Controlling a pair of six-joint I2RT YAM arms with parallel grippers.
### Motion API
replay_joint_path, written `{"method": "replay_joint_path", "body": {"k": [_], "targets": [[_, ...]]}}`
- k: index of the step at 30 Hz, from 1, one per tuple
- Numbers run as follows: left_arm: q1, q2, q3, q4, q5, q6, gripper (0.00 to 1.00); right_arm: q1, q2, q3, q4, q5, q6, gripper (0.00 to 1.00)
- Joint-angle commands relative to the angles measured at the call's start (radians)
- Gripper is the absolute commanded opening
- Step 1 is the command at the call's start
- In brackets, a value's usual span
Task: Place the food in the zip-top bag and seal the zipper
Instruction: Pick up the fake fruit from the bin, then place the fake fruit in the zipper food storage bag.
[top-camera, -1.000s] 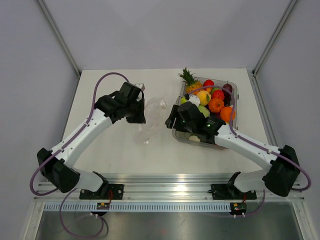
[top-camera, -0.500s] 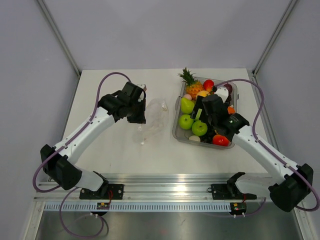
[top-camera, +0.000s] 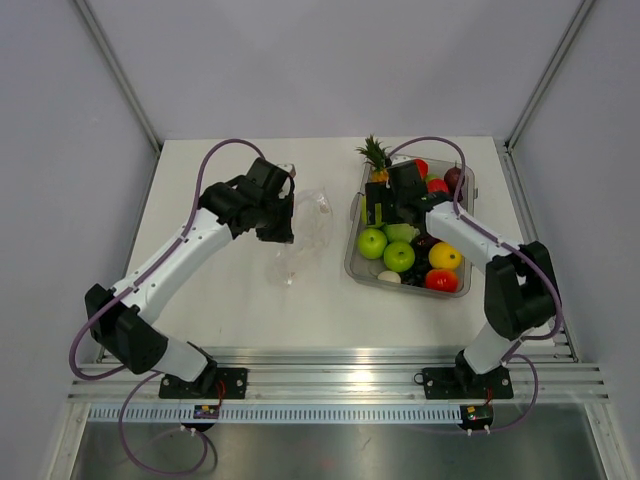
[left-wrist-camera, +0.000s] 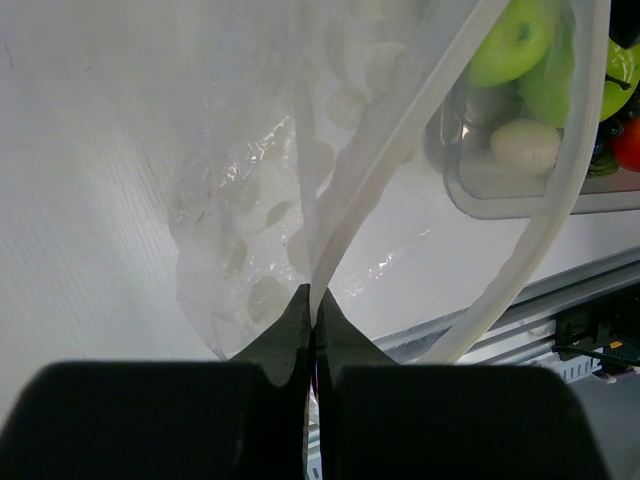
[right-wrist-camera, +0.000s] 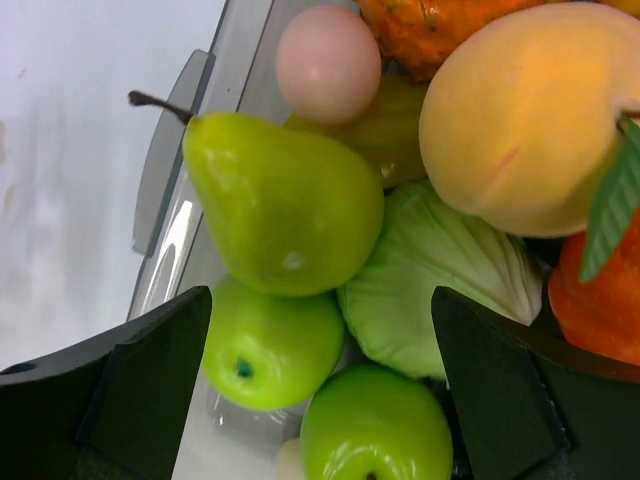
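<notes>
The clear zip-top bag (top-camera: 303, 238) lies crumpled on the white table left of the tray. My left gripper (top-camera: 277, 228) is shut on its mouth edge; in the left wrist view the fingertips (left-wrist-camera: 312, 300) pinch the pale zipper (left-wrist-camera: 400, 130) strip, which loops away to the right. My right gripper (top-camera: 385, 208) hovers open above the food in the tray (top-camera: 352, 262). Between its fingers (right-wrist-camera: 320, 330) lie a green pear (right-wrist-camera: 285, 205), two green apples (right-wrist-camera: 270, 345), and a pale cabbage (right-wrist-camera: 440, 290), none of them gripped. No food shows inside the bag.
A peach (right-wrist-camera: 525, 110), a pink ball (right-wrist-camera: 328, 60) and an orange piece (right-wrist-camera: 600, 290) crowd the far part of the tray. A pineapple (top-camera: 377, 157) sits at its back left corner, yellow (top-camera: 445, 256) and red (top-camera: 441, 280) pieces at the front right.
My right arm has swung from the left edge of the tray further in over the food, and its jaws have opened wide. My left gripper has kept its hold on the bag, shifting only slightly.
</notes>
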Motion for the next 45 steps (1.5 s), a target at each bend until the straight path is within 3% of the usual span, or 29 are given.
{"method": "replay_joint_path", "body": {"k": [1,18,24,25,27,34,40,45], "targets": [[0.002,0.007,0.040,0.015,0.019,0.017,0.00,-0.011,0.049,0.070,0.086,-0.062,-0.074,0.99],[0.002,0.007,0.048,0.019,0.027,0.028,0.00,-0.048,0.162,0.064,0.220,-0.175,-0.040,0.99],[0.002,0.008,0.049,0.021,0.033,0.028,0.00,-0.052,0.081,0.003,0.241,-0.161,-0.017,0.67],[0.002,0.007,0.048,0.023,0.035,0.028,0.00,-0.051,0.048,-0.007,0.246,-0.154,-0.010,0.58],[0.002,0.008,0.043,0.027,0.038,0.026,0.00,-0.051,0.011,-0.036,0.249,-0.146,0.001,0.53],[0.002,0.016,0.039,0.038,0.059,0.035,0.00,-0.051,-0.173,-0.068,0.153,-0.125,0.033,0.51],[0.002,0.025,0.026,0.056,0.101,0.021,0.00,-0.023,-0.342,-0.056,0.054,-0.220,0.108,0.54],[0.002,0.027,0.045,0.050,0.105,0.008,0.00,0.191,-0.437,0.028,-0.041,-0.175,0.184,0.55]]}}
